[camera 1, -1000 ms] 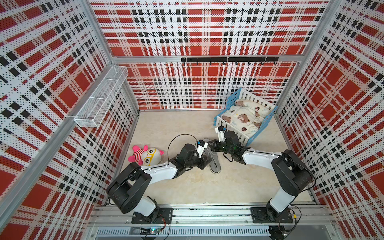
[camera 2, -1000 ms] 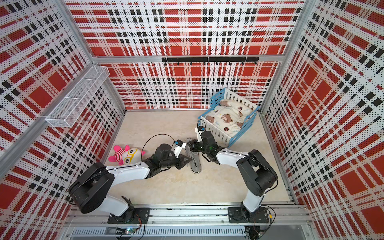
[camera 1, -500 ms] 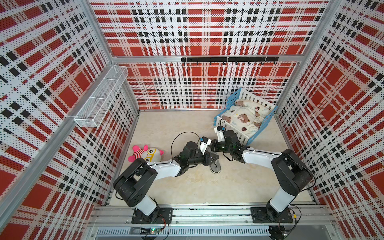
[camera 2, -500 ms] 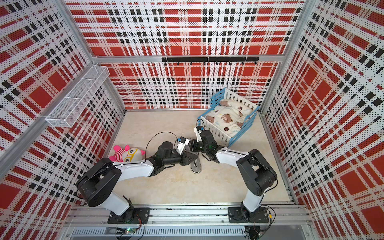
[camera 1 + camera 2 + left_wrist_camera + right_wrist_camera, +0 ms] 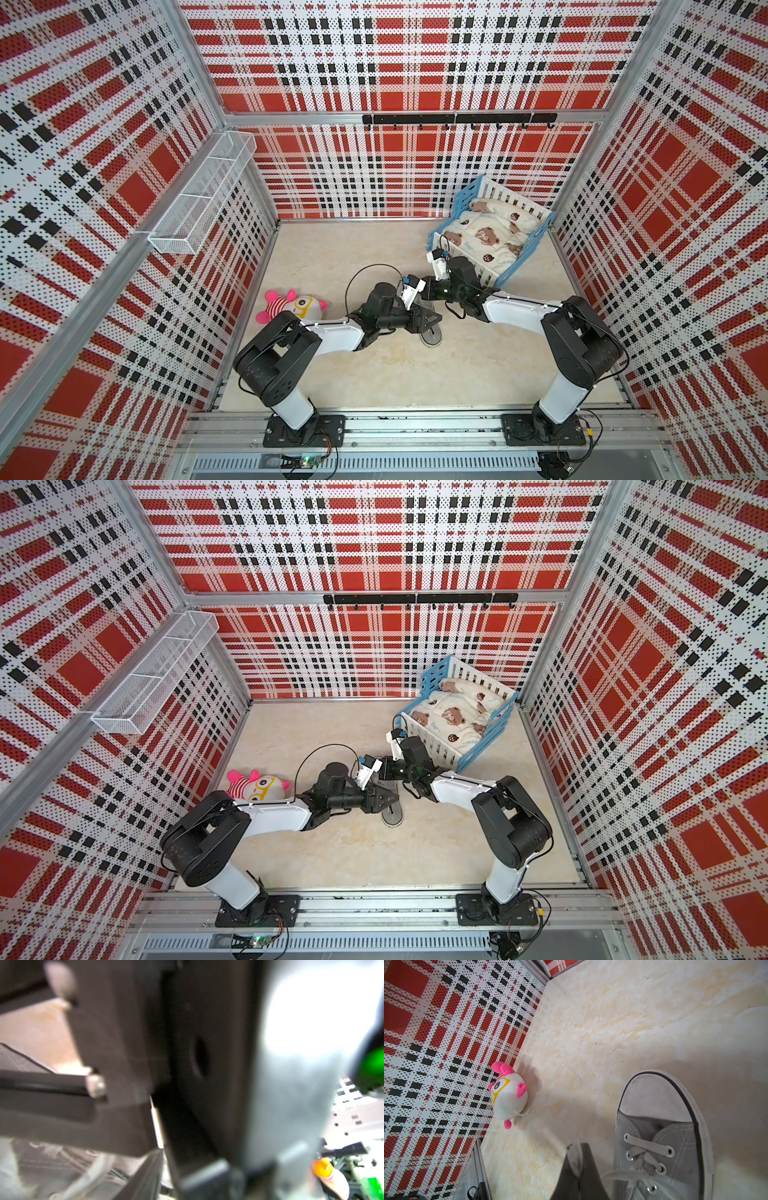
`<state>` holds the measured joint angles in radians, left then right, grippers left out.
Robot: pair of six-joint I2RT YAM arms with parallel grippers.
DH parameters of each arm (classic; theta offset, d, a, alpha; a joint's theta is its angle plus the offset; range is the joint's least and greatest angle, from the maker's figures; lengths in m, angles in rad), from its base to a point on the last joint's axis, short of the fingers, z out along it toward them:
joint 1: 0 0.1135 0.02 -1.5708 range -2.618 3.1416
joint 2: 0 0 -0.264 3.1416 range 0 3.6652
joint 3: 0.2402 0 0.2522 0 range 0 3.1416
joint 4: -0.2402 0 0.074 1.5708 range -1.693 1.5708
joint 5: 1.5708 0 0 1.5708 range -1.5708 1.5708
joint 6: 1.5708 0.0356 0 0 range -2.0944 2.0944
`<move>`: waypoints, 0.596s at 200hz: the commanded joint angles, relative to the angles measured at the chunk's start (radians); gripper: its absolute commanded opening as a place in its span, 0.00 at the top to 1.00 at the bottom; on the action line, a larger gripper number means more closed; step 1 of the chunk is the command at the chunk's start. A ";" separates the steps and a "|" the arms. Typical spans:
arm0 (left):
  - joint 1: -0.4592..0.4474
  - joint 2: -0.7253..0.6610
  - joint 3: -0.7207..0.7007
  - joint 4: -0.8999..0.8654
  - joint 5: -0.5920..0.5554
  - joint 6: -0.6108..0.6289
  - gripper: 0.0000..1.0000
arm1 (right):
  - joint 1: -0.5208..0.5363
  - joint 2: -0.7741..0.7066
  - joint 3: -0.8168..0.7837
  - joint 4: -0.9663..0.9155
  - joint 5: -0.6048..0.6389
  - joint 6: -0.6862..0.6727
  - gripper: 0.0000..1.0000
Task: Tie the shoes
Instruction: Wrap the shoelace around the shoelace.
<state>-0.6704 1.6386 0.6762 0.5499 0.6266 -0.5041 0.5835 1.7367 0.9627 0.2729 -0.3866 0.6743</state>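
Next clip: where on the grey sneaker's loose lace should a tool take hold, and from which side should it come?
Likely the free span of the lace that arcs off the sneaker on the plush toy's side, clear of the eyelets. Come from above on that side, jaws across the flat strand; the crossed part lies tight against the tongue.

Sneaker (image 5: 430,335) centre; plush toy (image 5: 300,306) left, by wall (image 5: 232,257); crib (image 5: 515,201) behind right, in corner.

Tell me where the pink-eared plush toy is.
In both top views the plush toy lies on the floor on the robot's left, close to the plaid side wall, just beyond the left arm; the grey sneaker sits apart, nearer the middle.
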 commanded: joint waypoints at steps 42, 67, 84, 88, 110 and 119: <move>0.056 -0.014 -0.052 0.022 0.083 0.059 0.33 | -0.009 0.025 0.028 -0.014 -0.034 -0.008 1.00; 0.084 -0.055 -0.089 0.022 0.112 0.083 0.33 | -0.010 0.025 0.030 -0.021 -0.032 -0.011 1.00; 0.111 -0.097 -0.117 0.022 0.129 0.100 0.33 | -0.010 0.026 0.030 -0.022 -0.035 -0.013 1.00; 0.117 -0.109 -0.123 0.022 0.131 0.102 0.33 | -0.011 0.026 0.032 -0.023 -0.037 -0.013 1.00; 0.162 -0.174 -0.158 0.022 0.094 0.105 0.33 | -0.011 0.024 0.033 -0.024 -0.041 -0.016 1.00; 0.182 -0.191 -0.169 0.022 0.060 0.102 0.34 | -0.011 0.025 0.034 -0.024 -0.044 -0.017 1.00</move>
<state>-0.5350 1.5135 0.5346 0.5518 0.7254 -0.4297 0.5793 1.7519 0.9714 0.2562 -0.4168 0.6724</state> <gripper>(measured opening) 0.669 0.067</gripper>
